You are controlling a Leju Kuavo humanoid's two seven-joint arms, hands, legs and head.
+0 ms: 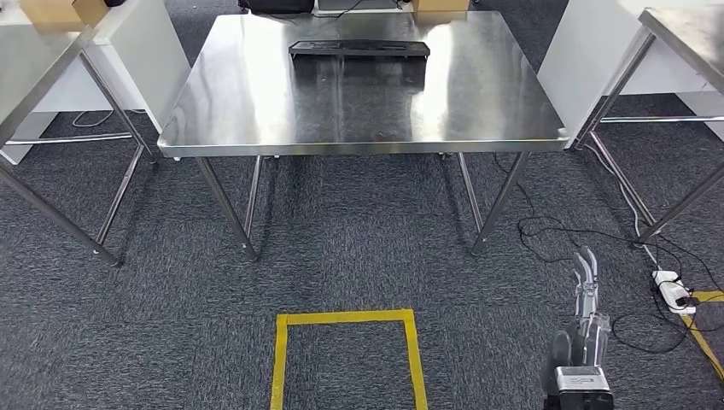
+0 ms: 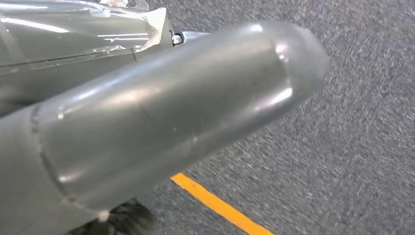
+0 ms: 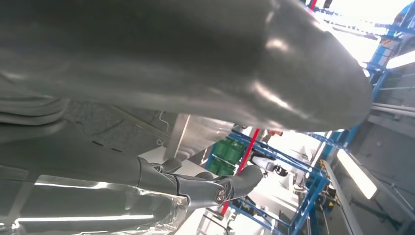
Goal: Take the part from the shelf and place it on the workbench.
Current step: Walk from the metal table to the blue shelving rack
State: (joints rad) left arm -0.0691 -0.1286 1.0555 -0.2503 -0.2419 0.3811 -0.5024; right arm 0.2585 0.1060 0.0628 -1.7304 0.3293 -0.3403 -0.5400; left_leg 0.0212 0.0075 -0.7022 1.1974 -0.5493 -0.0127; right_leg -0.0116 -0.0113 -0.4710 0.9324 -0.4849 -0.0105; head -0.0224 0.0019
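Closest to me, at the lower right of the head view, I see my right hand (image 1: 586,295) hanging low over the grey carpet (image 1: 359,248), fingers stretched out straight and pointing away from me, with nothing in them. In the right wrist view the same hand (image 3: 205,188) shows a thick grey thumb (image 3: 293,73) across the top and dark fingers (image 3: 240,178) extended below it, apart from the thumb and holding nothing. In the left wrist view I see the left hand's (image 2: 161,117) big grey thumb over carpet and a yellow line (image 2: 220,208); its other fingers are hidden, so I cannot tell how far it is open or whether it holds anything.

At the bottom centre of the head view a yellow tape square (image 1: 348,354) is marked on the floor. To the right of my hand a white power strip (image 1: 673,290) lies among black cables (image 1: 555,235).

Further up, the steel workbench (image 1: 256,111) fills the middle of the frame. The part (image 1: 359,49), a flat black tray-like piece, lies on its far side, near the top centre of the frame. Other steel tables (image 1: 38,81) stand at the upper left and upper right, and a cardboard box (image 1: 60,13) sits at the top left.
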